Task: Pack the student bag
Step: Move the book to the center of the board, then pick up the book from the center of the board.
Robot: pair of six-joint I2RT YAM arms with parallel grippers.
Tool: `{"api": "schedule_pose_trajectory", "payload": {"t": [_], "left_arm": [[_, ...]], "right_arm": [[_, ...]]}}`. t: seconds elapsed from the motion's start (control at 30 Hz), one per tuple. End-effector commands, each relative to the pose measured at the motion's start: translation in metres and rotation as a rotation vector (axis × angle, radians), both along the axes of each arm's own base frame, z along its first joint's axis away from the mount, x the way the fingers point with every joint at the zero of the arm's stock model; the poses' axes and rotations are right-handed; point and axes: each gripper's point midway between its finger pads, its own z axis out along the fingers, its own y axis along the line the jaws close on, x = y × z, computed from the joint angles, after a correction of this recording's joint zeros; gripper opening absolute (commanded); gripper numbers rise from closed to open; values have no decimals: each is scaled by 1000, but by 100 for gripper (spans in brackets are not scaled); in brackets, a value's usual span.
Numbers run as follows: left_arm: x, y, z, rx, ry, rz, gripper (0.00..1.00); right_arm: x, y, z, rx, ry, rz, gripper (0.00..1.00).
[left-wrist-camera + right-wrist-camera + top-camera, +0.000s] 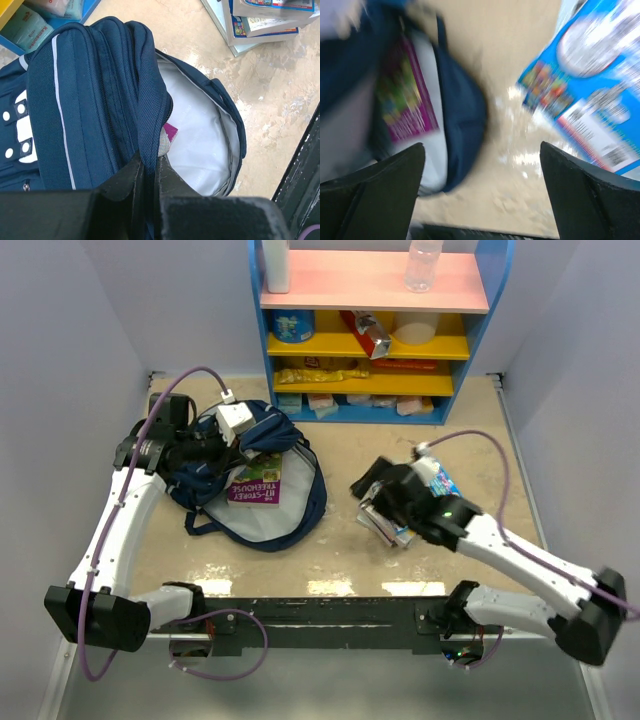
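The navy student bag (262, 475) lies open on the table at left centre, its white lining showing. A purple and green book (258, 480) lies inside it. My left gripper (212, 443) is shut on the bag's upper opening edge (150, 130), holding it up. In the left wrist view the white lining (200, 145) and a purple book corner (171, 131) show. My right gripper (378, 490) is open and empty, above the table between the bag and a stack of blue books (415, 502). The right wrist view is blurred; it shows the bag (460, 110), the book (407, 95) and a blue book (600, 90).
A blue shelf unit (375, 325) with pink and yellow shelves stands at the back, holding bottles, cans and snack packs. White walls close in left and right. A black rail (330, 615) runs along the near edge between the arm bases.
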Motion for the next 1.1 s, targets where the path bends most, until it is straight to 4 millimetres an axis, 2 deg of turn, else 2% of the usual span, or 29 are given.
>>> {"api": "schedule_pose_trajectory", "payload": {"t": [0.0,0.03,0.07,0.1,0.2,0.33,0.47,0.5,0.57,0.6,0.73,0.83,0.97,1.07], "left_arm": [[2,-13,38,-61,-158,-88,0],[2,-13,38,-63,-160,-87,0],[1,-14,38,-65,-158,-90,0],[1,-13,38,-64,-156,-90,0],[0,-13,39,-57,-163,-96,0],[0,-12,37,-47,-164,-100,0],[-2,-15,34,-59,-156,-118,0],[-3,-15,33,-61,-152,-120,0],[-2,-16,32,-62,-149,-123,0],[-2,-16,32,-62,-152,-123,0],[-2,-16,35,-66,-157,-124,0],[-2,-16,36,-64,-162,-122,0],[-2,-16,35,-67,-155,-121,0],[-3,-16,36,-66,-155,-120,0]], "right_arm": [[9,-57,8,88,54,-138,99],[18,-78,8,79,57,-209,99],[22,-88,7,65,62,-238,99],[28,-112,-2,34,98,-316,99],[30,-141,-13,16,178,-392,99],[22,-164,-19,-24,202,-495,99],[9,-183,-29,-54,229,-593,99],[3,-187,-38,-61,241,-608,99],[3,-188,-40,-35,212,-628,98],[-1,-190,-50,-41,225,-641,99],[-2,-195,-62,-32,236,-702,99],[3,-206,-58,-30,182,-782,99],[16,-217,-38,19,39,-857,98],[20,-223,-35,20,-2,-893,99]]}}
